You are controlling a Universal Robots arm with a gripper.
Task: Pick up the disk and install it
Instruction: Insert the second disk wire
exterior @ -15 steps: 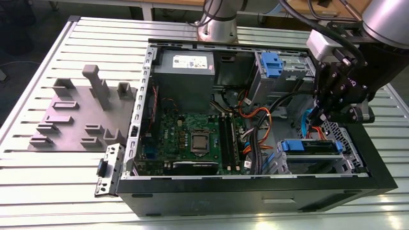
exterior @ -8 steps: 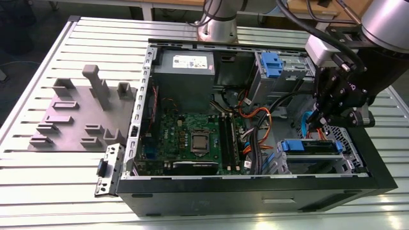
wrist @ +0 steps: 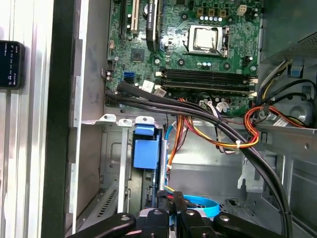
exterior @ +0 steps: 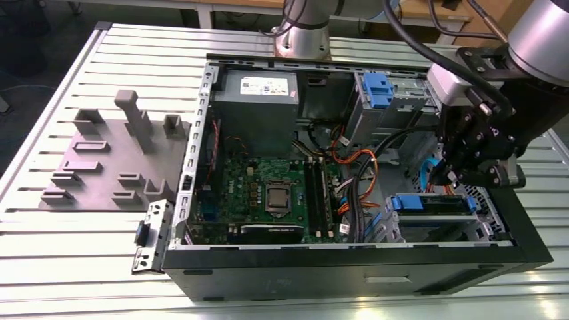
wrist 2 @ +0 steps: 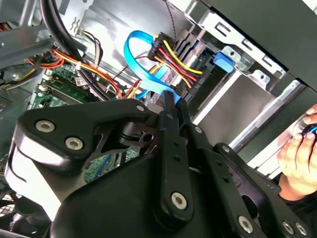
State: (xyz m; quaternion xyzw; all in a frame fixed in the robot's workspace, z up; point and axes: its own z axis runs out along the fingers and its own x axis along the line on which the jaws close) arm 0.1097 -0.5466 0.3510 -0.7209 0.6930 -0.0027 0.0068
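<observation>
**Setting: robotics lab / assembly test cell**

An opened desktop computer case [exterior: 356, 263] lies on a bench [exterior: 62, 220] of slotted aluminium profile. A grey moulded fixture plate [exterior: 106, 167] sits beside the case. The robot arm base [exterior: 302, 30] is bolted at the bench's far edge. Wooden desks [exterior: 249, 7] stand behind the bench.

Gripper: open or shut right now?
Shut. In the second wrist view the gripper has its fingers closed on the blue flat cable inside the case.
</observation>
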